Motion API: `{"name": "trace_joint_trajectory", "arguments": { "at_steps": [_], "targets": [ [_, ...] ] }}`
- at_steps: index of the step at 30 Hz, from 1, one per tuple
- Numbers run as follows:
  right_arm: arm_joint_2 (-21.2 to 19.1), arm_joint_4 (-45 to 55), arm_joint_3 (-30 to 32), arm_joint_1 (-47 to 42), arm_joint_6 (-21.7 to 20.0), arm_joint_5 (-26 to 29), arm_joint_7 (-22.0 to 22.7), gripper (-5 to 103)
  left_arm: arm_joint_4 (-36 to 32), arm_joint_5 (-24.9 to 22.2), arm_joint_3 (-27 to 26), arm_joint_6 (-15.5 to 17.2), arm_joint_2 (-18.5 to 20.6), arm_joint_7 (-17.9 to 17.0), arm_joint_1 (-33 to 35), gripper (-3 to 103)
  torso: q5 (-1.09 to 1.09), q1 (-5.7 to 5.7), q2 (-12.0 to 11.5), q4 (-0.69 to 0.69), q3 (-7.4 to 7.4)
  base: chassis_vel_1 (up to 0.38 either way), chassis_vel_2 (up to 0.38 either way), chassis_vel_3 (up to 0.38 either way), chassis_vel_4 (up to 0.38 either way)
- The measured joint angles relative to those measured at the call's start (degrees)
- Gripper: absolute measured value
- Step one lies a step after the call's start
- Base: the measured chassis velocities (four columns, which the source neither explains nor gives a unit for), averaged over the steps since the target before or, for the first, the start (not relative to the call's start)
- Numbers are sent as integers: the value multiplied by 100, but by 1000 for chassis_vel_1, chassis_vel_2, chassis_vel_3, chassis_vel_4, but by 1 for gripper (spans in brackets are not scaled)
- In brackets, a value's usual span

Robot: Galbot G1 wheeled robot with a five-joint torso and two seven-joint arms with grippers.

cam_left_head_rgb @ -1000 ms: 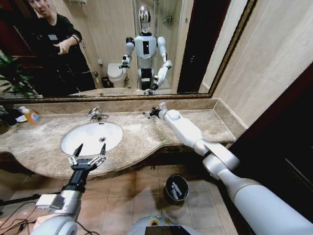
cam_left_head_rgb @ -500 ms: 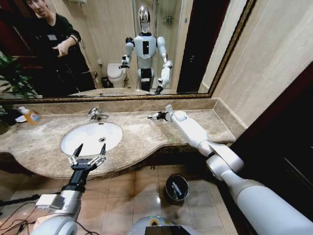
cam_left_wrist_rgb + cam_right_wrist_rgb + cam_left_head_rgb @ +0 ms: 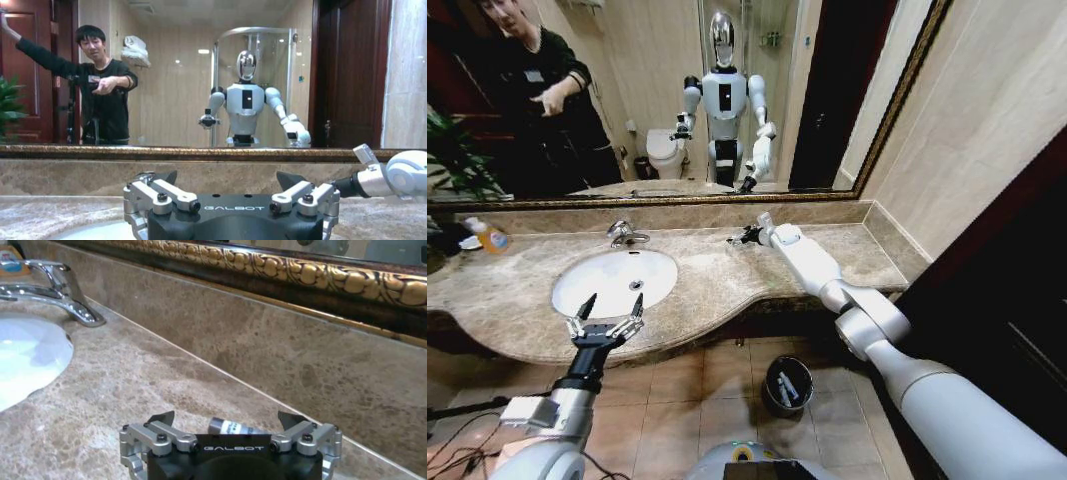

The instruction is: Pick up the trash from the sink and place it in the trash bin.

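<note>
A small grey-white tube of trash [image 3: 230,427] lies on the marble counter by the back wall. My right gripper [image 3: 227,421] stands open over it, one finger on each side, to the right of the sink [image 3: 597,275] and close to the backsplash; the head view has that gripper [image 3: 743,236] low on the counter. My left gripper [image 3: 605,316] hangs open with nothing in it above the sink's front rim, and its spread fingers [image 3: 160,190] face the mirror. The black trash bin [image 3: 787,385] sits on the floor tiles in front of the counter with a few pale bits inside.
A chrome faucet [image 3: 625,234] stands behind the basin, and an orange soap bottle [image 3: 489,236] sits at the counter's far left. The mirror and backsplash close off the back. The counter's curved front edge stops short of the bin. My right arm [image 3: 400,175] reaches across the counter.
My right gripper shifted slightly right along the back of the counter, then came a little back left. The left arm has not moved.
</note>
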Motion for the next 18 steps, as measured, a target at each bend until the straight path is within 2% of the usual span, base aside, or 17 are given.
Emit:
{"name": "trace_joint_trajectory", "arguments": {
  "at_steps": [18],
  "targets": [
    [178,294,-22,-258,-6,417,155,100,0,0,0,0,0,0,0,100,0,0,0,0,0,0,0,0,0]
  ]
}}
